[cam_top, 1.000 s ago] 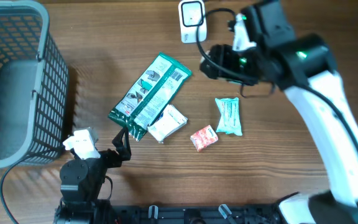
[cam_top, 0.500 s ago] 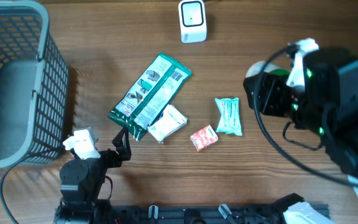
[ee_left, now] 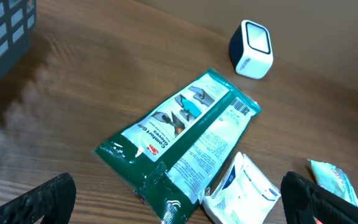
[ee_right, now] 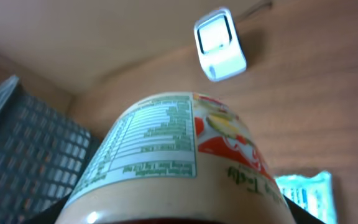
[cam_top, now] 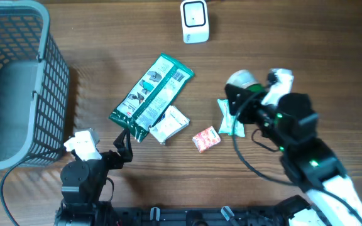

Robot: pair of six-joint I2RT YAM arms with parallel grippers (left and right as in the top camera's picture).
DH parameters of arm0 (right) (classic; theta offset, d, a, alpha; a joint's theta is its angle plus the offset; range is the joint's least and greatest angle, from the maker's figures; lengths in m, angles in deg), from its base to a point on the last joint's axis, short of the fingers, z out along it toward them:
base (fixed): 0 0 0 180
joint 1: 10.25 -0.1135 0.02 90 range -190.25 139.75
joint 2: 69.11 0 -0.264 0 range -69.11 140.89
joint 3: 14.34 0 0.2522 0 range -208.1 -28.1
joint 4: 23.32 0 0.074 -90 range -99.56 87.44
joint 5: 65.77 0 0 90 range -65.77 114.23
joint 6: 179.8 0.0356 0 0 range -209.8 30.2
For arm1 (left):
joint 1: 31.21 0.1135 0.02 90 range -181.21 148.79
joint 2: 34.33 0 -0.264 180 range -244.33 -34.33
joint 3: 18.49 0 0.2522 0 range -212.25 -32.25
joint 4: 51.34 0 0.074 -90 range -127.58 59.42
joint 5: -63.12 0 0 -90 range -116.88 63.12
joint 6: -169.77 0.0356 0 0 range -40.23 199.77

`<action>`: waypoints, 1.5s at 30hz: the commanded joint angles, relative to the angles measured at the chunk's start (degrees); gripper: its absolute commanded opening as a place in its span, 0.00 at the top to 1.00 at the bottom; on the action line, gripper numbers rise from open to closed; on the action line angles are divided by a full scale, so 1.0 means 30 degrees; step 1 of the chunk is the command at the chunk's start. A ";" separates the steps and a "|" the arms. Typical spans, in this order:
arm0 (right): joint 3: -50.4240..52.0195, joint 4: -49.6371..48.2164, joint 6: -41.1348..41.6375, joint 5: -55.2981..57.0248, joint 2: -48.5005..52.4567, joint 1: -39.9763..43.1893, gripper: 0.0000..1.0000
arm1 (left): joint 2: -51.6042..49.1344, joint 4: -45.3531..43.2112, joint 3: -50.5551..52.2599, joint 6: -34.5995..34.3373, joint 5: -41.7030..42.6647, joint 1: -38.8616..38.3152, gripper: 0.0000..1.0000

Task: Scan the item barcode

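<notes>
Four packets are lying on the table [cam_top: 307, 37]: green packet [cam_top: 153, 96], white packet [cam_top: 170, 123], red packet [cam_top: 206, 139] and teal packet [cam_top: 233, 120], the last partly hiding beneath the right gripper [cam_top: 241, 102], which is clamping the jar [ee_right: 166, 149] well apart from the scanner [cam_top: 195, 21]. The left gripper [cam_top: 124, 146] is gaping wide, empty, near the basket [cam_top: 55, 81]. The jar's fine print is blurring.

Ahead of right gripper [cam_top: 247, 103]: bare table [cam_top: 294, 37] up to the white scanner [cam_top: 195, 21].
Under it: teal packet [cam_top: 231, 119], beneath the held jar [cam_top: 241, 80].
To its left: red packet [cam_top: 206, 139], white packet [cam_top: 170, 123], green glove pack [cam_top: 151, 95]; grey basket [cam_top: 17, 81] well beyond.
To its right: open table.
</notes>
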 commanded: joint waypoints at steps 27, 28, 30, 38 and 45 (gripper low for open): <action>0.0415 -1.3755 0.0933 -0.0685 1.0907 0.0058 0.51 | 0.0051 -0.0051 0.0087 -0.0168 -0.0255 0.0095 0.00; 0.0415 -1.3916 0.0933 -0.0670 1.0914 0.0058 0.51 | 0.0051 -0.0051 0.0087 -0.0168 -0.0255 0.0095 0.00; 0.0415 -1.4222 0.0933 -0.0321 1.0950 0.0058 0.51 | 0.0051 -0.0051 0.0087 -0.0168 -0.0255 0.0095 0.00; 0.0415 -1.5212 0.0175 0.2535 1.0987 0.0058 0.51 | 0.0051 -0.0051 0.0087 -0.0168 -0.0255 0.0095 0.00; 0.0415 -1.6640 0.0000 0.2521 1.1883 0.0058 0.51 | 0.0051 -0.0051 0.0087 -0.0168 -0.0255 0.0095 0.00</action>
